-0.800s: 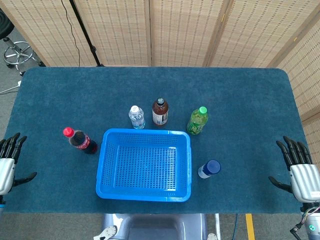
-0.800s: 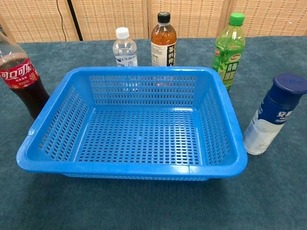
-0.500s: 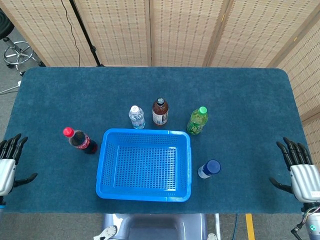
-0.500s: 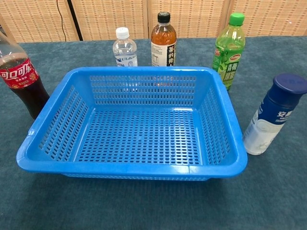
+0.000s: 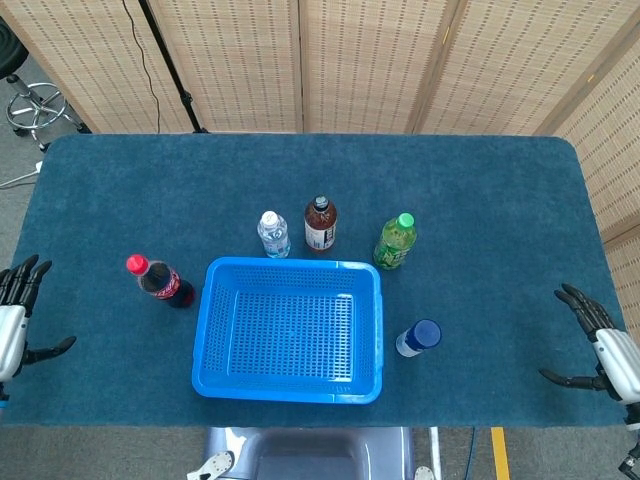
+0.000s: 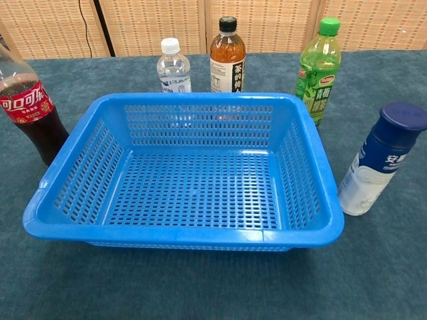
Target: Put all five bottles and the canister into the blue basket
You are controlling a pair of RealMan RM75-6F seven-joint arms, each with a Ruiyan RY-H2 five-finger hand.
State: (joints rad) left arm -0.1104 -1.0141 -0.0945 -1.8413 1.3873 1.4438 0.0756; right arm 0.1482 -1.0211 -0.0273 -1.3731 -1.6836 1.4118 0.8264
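Basket [image 5: 288, 384], blue, holding nothing; 4 bottles and canister [image 5: 417, 338] standing around it; left hand [image 5: 10, 325] and right hand [image 5: 610, 352] spread wide, holding nothing.

- A big table [image 5: 480, 200] with a dark blue-green fuzzy cloth on top is filling most of the head view.
- Tan woven screens [image 5: 370, 60] are standing in a row behind the table.
- A black pole [image 5: 170, 65] with a thin black cord is leaning up in front of the screens.
- A stool [image 5: 30, 105] with a shiny metal base is sitting on the grey floor at the far left.
- A yellow line [image 5: 499, 452] is showing on the floor down at the bottom.
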